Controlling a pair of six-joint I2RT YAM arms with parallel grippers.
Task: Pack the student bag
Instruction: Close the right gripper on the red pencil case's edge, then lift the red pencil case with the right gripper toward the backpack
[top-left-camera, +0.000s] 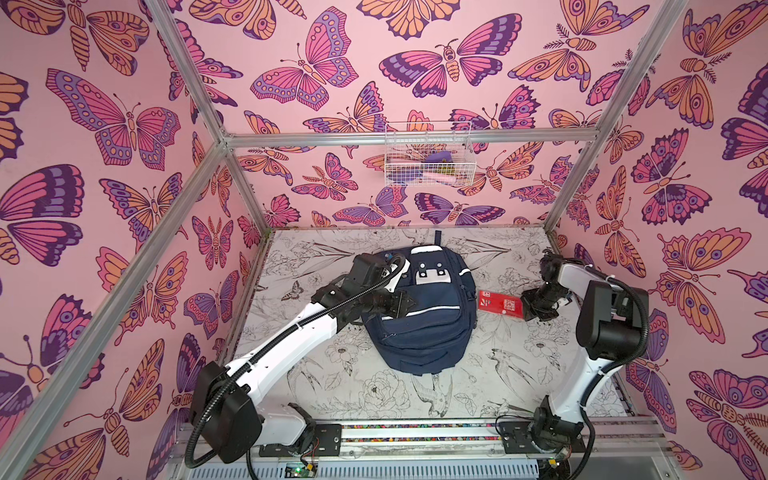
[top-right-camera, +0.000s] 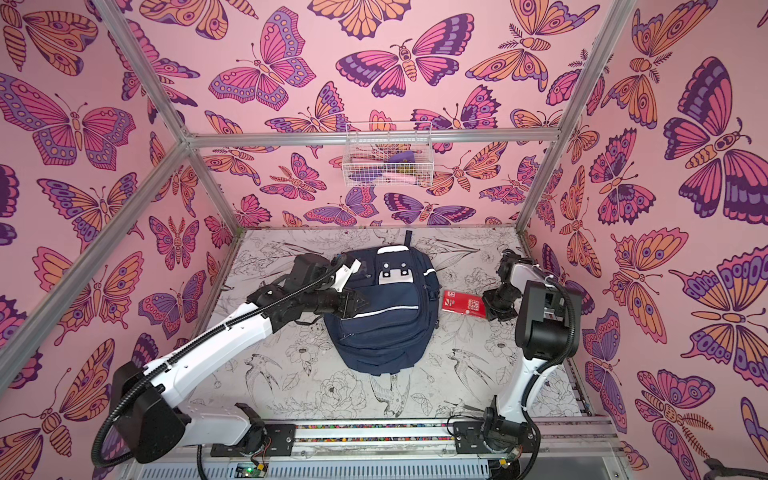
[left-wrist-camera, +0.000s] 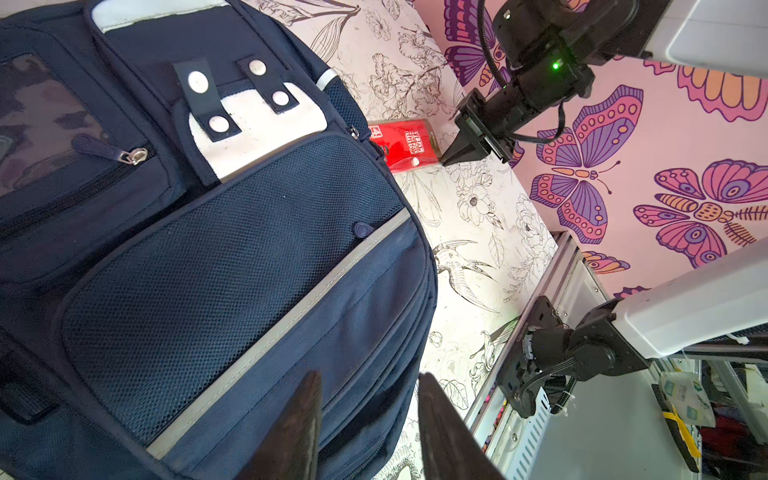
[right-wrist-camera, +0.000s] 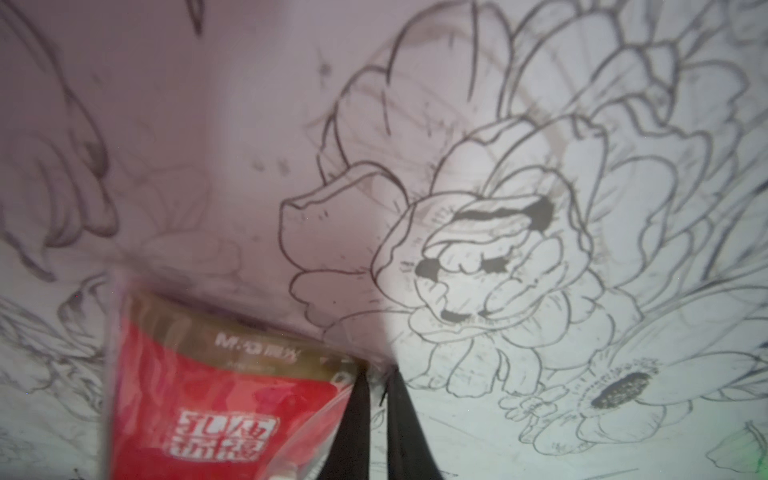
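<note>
Top views both show us the student bag (top-left-camera: 424, 320) (top-right-camera: 386, 328), a large navy blue fabric backpack. It lies flat and front up at the middle of the white tabletop printed with black line drawings of flowers and birds (top-left-camera: 415, 395), its top loop pointing to the back wall. We see its white patch with black snap tabs (top-left-camera: 428, 274) near the top and a pale reflective stripe (left-wrist-camera: 291, 324) running under a mesh pocket (left-wrist-camera: 232, 270).

Just beside the bag on its right lies a flat red plastic packet with white lettering (top-left-camera: 498, 301) (top-right-camera: 463, 306), resting on the table and apart from the bag.

We find the left gripper (top-left-camera: 411, 303) (top-right-camera: 365, 300) over the bag's left side, level with the stripe. From the left wrist camera its two dark fingers (left-wrist-camera: 299, 424) stand partly apart with nothing between them, only the bag's fabric below; we cannot tell whether they touch it.

We see the right gripper (top-left-camera: 525, 309) (top-right-camera: 487, 309) at the packet's right end. In the right wrist view its jaws are drawn almost together (right-wrist-camera: 376, 374) right at the packet's corner (right-wrist-camera: 216, 407). We cannot tell whether the packet's clear edge is pinched between them.

On the pink butterfly-patterned back wall hangs a white wire basket (top-left-camera: 428, 156) holding purple and pink items too small for us to name.
</note>
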